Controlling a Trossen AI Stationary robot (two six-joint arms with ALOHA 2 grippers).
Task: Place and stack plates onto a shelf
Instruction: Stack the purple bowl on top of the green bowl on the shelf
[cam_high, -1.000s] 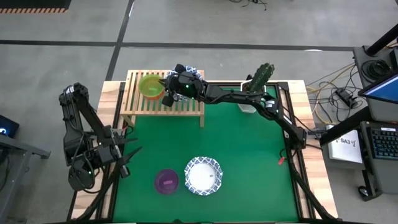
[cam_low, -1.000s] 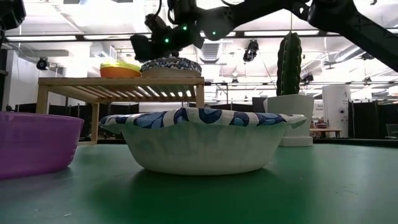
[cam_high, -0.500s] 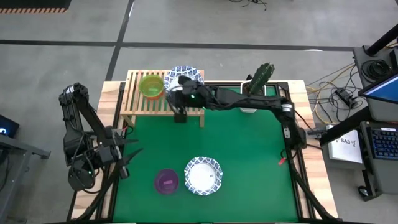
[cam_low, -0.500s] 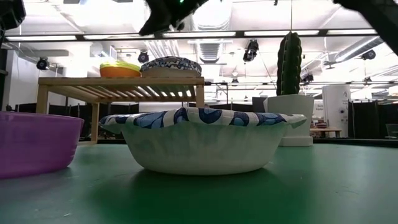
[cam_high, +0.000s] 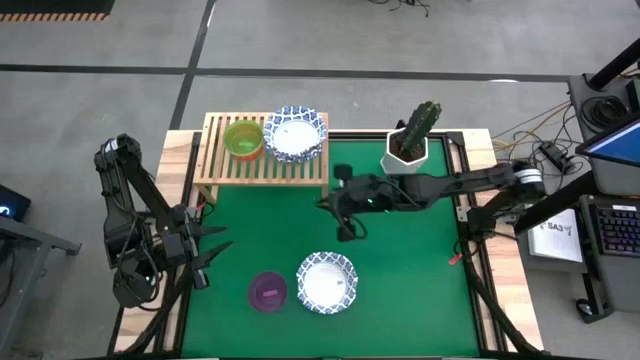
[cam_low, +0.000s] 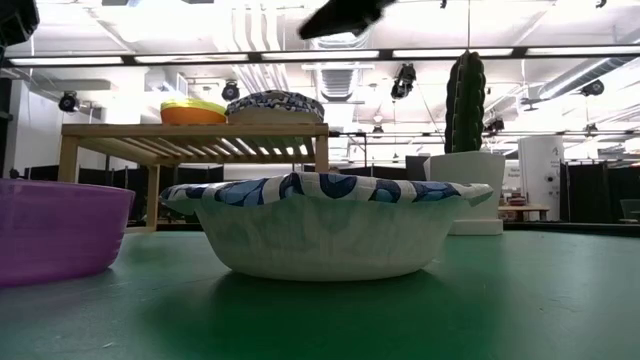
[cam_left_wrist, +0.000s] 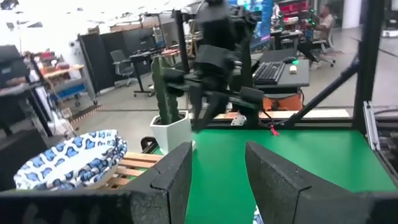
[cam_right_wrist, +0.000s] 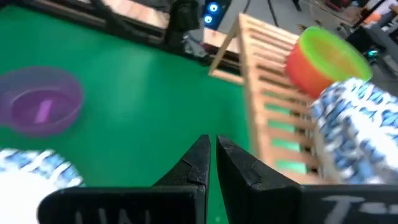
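Observation:
The wooden slat shelf (cam_high: 265, 160) stands at the table's far left. On it a yellow-green dish (cam_high: 243, 138) sits in a red one (cam_right_wrist: 311, 68), beside a stack of blue-and-white plates (cam_high: 296, 133). Another blue-and-white plate (cam_high: 327, 282) and a purple dish (cam_high: 268, 291) rest on the green table near its front edge. My right gripper (cam_high: 343, 218) hangs over the table's middle, fingers shut and empty (cam_right_wrist: 212, 152). My left gripper (cam_high: 207, 255) waits open at the left (cam_left_wrist: 217, 168).
A white pot with a cactus (cam_high: 412, 140) stands at the far edge, right of the shelf. The green tabletop (cam_high: 400, 290) lies bare right of the front plate. The shelf's right end (cam_high: 325, 185) is close to my right gripper.
My right gripper has drawn away from above the plates on the shelf, going toward the table's near edge and right, out over the middle of the table. The blue-and-white plates stay on the shelf.

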